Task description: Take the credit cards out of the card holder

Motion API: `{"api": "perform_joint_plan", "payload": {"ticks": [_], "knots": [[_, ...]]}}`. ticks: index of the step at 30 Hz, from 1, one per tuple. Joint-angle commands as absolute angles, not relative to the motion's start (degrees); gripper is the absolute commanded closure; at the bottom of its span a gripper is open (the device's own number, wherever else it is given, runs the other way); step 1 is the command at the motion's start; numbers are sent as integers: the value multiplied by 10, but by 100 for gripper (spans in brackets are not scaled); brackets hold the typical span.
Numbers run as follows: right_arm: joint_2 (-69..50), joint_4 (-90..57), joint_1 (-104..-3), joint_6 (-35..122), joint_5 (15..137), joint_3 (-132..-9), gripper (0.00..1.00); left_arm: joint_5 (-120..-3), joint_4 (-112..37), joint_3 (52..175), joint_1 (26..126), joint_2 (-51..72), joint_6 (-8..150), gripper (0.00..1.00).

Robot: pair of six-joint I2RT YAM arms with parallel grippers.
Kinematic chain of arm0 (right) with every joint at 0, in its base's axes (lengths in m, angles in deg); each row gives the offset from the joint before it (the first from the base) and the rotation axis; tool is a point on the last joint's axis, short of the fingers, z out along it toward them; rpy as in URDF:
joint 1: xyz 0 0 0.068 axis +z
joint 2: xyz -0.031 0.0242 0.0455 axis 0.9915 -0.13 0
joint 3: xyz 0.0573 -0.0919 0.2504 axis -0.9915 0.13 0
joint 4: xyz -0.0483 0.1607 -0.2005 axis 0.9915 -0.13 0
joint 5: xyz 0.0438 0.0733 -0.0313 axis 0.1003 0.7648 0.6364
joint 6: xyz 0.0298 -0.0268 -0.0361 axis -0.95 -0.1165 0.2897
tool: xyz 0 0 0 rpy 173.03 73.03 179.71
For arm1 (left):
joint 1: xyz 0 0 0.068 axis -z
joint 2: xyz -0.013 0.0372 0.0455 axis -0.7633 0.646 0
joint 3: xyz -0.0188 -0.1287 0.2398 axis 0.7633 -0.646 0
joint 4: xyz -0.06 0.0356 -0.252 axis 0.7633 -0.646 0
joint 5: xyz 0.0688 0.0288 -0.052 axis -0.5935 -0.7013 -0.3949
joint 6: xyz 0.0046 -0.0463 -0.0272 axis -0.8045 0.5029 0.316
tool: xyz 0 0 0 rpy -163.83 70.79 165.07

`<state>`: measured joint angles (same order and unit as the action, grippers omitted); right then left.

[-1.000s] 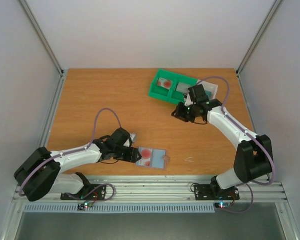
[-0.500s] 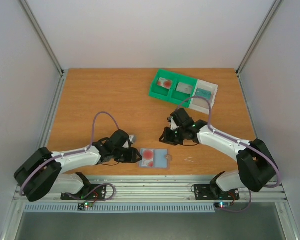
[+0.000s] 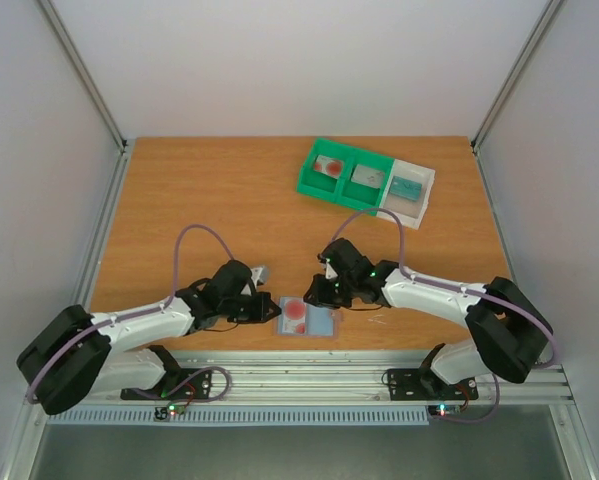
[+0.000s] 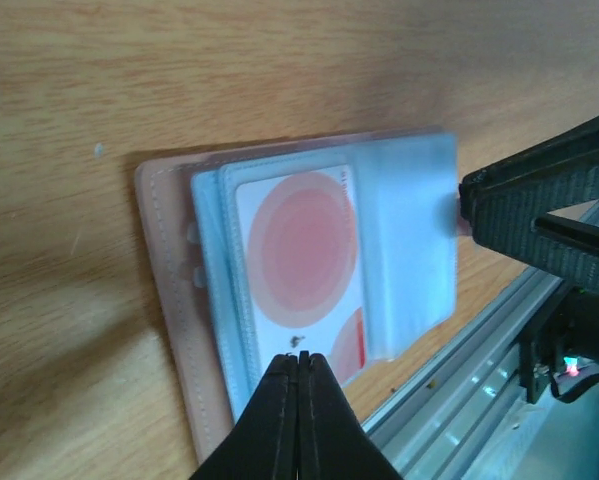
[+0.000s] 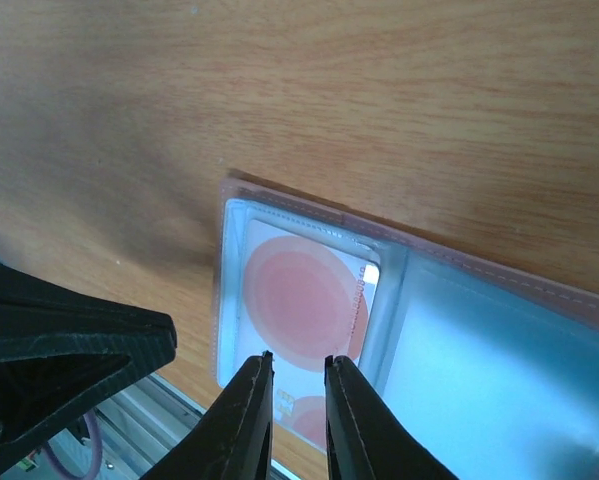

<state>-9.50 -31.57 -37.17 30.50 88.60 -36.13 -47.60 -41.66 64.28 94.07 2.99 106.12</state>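
The card holder (image 3: pixel 322 322) lies open near the table's front edge, light blue-grey sleeves on a pinkish backing (image 4: pixel 169 300). Its left panel shows a whitish credit card (image 3: pixel 295 311) with a big red blotch (image 4: pixel 301 248) (image 5: pixel 301 298). My left gripper (image 3: pixel 277 313) is shut, its tips (image 4: pixel 301 357) resting at the card's edge with nothing visible between them. My right gripper (image 3: pixel 315 296) hovers over the same card from the far side, jaws a narrow gap apart (image 5: pixel 299 362), nothing between them. The right panel looks empty through its cloudy sleeve (image 5: pixel 499 370).
A green tray (image 3: pixel 307 180) with a white end compartment (image 3: pixel 426 190) stands at the back right, a card in each compartment. The aluminium rail (image 3: pixel 309 372) runs just past the holder at the table's near edge.
My right arm swung from the green tray down to the card holder. The left gripper closed from open and sits at the holder's left edge.
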Motion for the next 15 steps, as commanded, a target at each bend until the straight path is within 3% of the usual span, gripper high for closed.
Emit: {"api": "perform_joint_plan", "payload": {"ticks": [1, 15], "knots": [[-112, -292, -353, 280, 864, -349, 83, -469, -348, 626, 939, 56, 1060, 100], [-148, -253, -328, 253, 842, -321, 84, -465, -317, 608, 940, 111, 1059, 100]]}}
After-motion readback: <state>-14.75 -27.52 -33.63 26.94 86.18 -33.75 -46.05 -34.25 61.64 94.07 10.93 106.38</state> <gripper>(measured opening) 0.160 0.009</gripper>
